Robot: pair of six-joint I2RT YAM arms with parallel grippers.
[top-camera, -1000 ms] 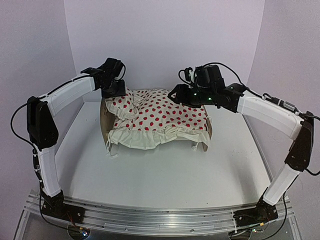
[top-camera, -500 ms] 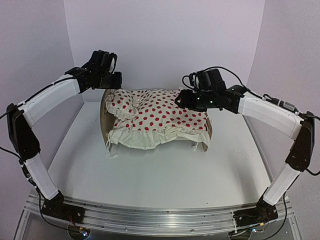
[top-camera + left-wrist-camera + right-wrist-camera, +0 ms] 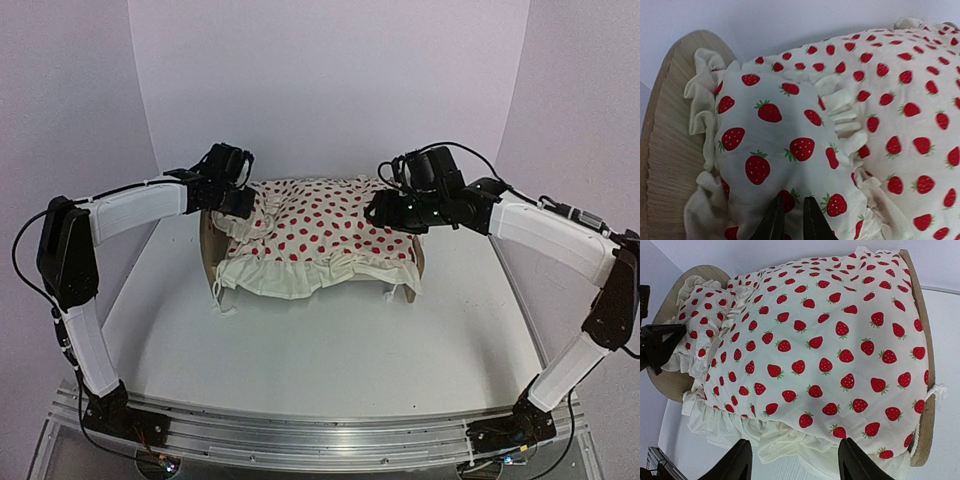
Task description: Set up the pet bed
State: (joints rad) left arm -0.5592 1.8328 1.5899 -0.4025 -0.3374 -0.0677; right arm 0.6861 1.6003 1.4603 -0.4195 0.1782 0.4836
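Presently: pillow adjustment at the head end of the pet bed (image 3: 209,250).
Top view: the bed stands at the far middle of the table (image 3: 300,345), long axis running left to right, headboard (image 3: 206,232) toward the left arm, footboard (image 3: 418,262) toward the right. The left gripper (image 3: 236,203) sits over the pillow (image 3: 256,226). The right gripper (image 3: 386,212) hangs above the duvet (image 3: 320,238), probably held clear while the left works. Left wrist view: jaws drawn almost together, tips on the pillow's near edge, presumably to tug it toward the headboard; whether fabric is caught cannot be told. Right wrist view: fingers spread wide, nothing between them; the duvet covers the frame from headboard to footboard.
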